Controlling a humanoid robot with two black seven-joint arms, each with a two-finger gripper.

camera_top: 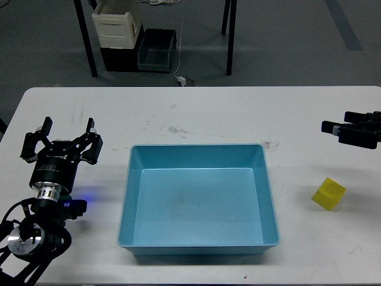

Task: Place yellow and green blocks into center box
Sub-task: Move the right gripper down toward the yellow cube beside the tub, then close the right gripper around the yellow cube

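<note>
left hand (66, 130) open, empty | right hand (351, 128) at table edge | yellow block (329, 193) right of blue tray (128, 196)

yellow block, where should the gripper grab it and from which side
Take the yellow block across two opposite flat faces, coming from above with the right gripper, which is nearest. It sits alone on the table, rotated, so probably turn the fingers to match.

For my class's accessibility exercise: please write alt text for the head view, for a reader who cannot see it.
An empty light-blue tray sits mid-table, a yellow block on the white table to its right. The open left gripper hovers left of the tray; the right gripper enters at the right edge.
</note>
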